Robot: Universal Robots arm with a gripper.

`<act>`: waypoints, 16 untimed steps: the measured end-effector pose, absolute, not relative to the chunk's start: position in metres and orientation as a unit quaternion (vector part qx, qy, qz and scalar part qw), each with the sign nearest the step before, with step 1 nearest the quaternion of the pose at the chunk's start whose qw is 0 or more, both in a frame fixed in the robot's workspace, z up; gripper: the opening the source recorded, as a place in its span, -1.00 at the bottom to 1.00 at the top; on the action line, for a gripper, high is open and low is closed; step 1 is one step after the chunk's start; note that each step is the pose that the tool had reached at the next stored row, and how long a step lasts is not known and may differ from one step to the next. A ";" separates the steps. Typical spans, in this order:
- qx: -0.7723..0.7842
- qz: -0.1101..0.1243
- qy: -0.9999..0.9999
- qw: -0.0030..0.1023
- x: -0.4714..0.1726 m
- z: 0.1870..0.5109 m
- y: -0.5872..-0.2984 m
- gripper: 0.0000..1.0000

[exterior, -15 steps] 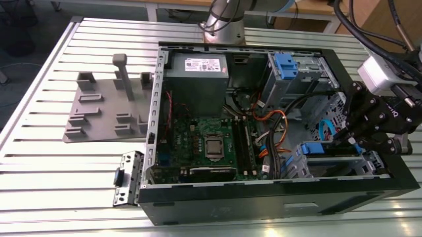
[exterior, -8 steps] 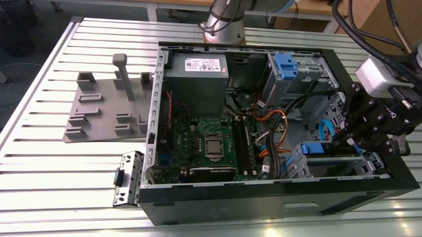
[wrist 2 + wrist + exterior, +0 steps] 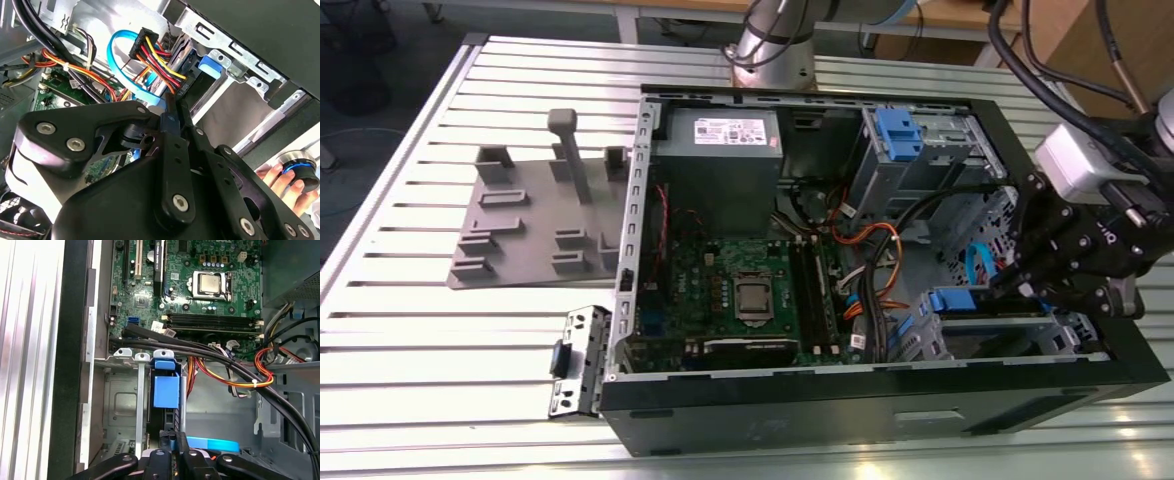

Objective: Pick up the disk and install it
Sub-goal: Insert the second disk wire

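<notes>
The disk (image 3: 165, 390) stands on edge in the drive cage at the case's front corner, its blue frame facing out. In the second wrist view the disk (image 3: 179, 65) shows a silver-grey side, with its blue frame end beside the cage wall. In the exterior view the disk's blue frame (image 3: 953, 300) sits just left of my gripper (image 3: 1014, 290). My gripper (image 3: 173, 437) hangs over the cage with its fingers (image 3: 176, 150) pinched together on the blue data cable.
The open computer case (image 3: 854, 400) lies on a slatted white table (image 3: 400, 330). Orange, red and yellow wires and a blue data cable (image 3: 120, 50) crowd the space beside the cage. A grey fixture plate (image 3: 534, 230) lies at the exterior view's left. A hand (image 3: 280, 182) holds a round knob outside the case.
</notes>
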State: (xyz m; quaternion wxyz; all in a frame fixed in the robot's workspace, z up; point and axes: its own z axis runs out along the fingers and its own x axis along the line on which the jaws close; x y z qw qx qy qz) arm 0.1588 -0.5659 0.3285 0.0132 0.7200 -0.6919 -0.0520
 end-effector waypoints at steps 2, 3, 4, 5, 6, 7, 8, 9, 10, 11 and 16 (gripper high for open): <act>0.720 -0.052 -0.692 0.013 0.159 0.328 -0.566 -0.68; 0.720 -0.052 -0.692 0.013 0.159 0.328 -0.566 -0.68; 0.720 -0.052 -0.692 0.013 0.159 0.328 -0.566 -0.68; 0.720 -0.052 -0.692 0.013 0.159 0.328 -0.566 -0.68; 0.720 -0.053 -0.692 0.012 0.159 0.327 -0.566 -0.66; 0.720 -0.053 -0.692 0.012 0.159 0.326 -0.566 -0.66; 0.720 -0.053 -0.692 0.012 0.159 0.327 -0.566 -0.55; 0.720 -0.053 -0.692 0.013 0.159 0.327 -0.566 -0.55; 0.720 -0.052 -0.692 0.013 0.159 0.328 -0.566 -0.55; 0.720 -0.053 -0.692 0.013 0.159 0.330 -0.566 -0.55; 0.720 -0.053 -0.692 0.012 0.159 0.345 -0.566 -0.55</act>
